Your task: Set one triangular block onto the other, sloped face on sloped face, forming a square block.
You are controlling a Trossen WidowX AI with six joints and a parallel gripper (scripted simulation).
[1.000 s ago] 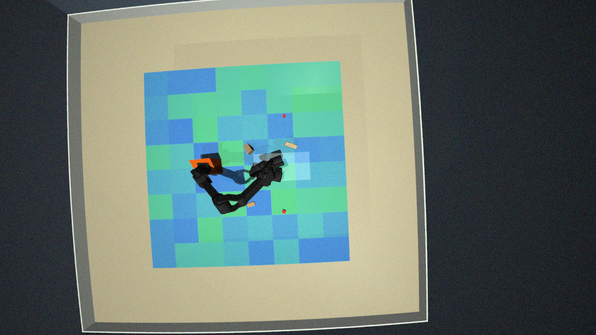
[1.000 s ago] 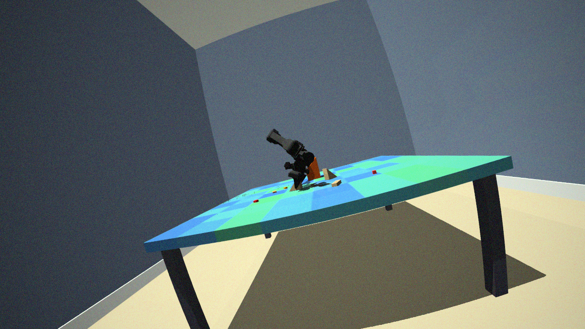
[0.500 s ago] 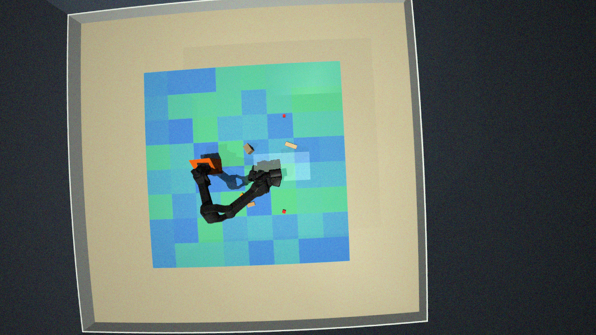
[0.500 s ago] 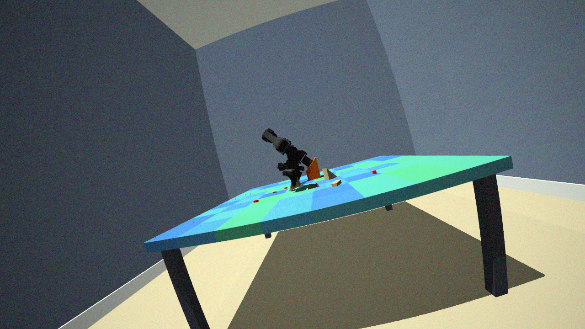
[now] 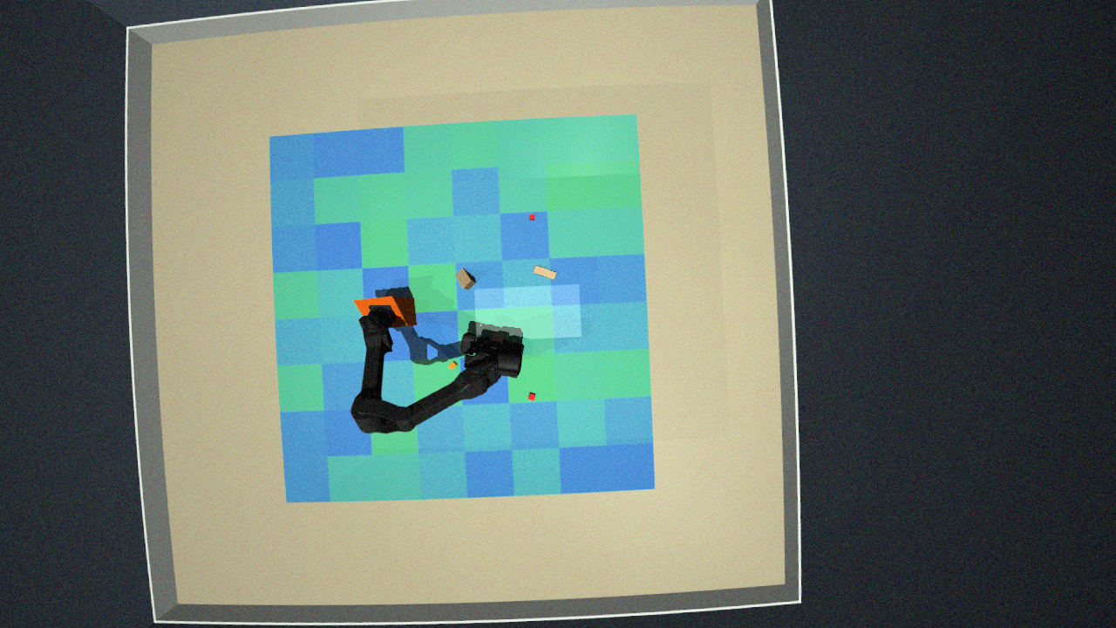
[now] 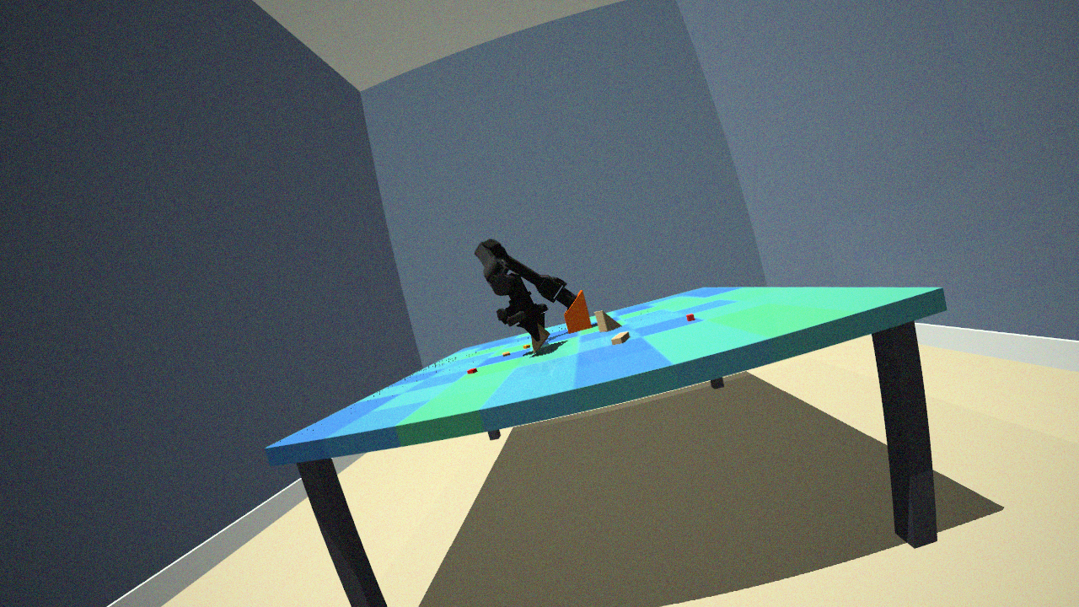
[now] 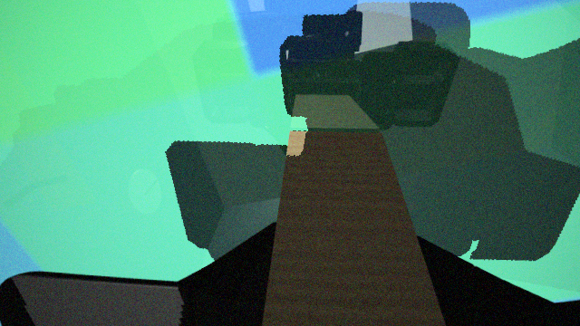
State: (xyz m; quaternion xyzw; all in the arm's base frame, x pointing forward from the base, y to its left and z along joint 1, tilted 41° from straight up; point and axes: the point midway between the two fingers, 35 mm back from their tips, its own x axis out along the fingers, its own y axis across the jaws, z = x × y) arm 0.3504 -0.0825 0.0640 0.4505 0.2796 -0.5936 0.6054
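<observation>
One tan triangular block (image 5: 466,278) (image 6: 605,322) stands on the table near its middle, behind and to one side of my gripper, its slope falling to the right in the exterior view. My gripper (image 6: 539,335) (image 7: 335,236) is shut on the other triangular block (image 6: 536,345) (image 7: 340,204), with a finger on each side. That held block is tilted, with its lower end very close to the table; whether it touches is unclear. In the top view the hand hides the held block. The two triangular blocks are apart.
A pale rectangular block (image 5: 544,272) (image 6: 620,337) lies near the standing triangular block. Red cubes (image 5: 532,216) (image 5: 532,396) (image 6: 690,318) (image 6: 472,370) lie on either side. Small orange blocks (image 5: 452,365) (image 6: 506,354) lie near the arm. An orange upright piece (image 6: 577,313) stands by the arm's base.
</observation>
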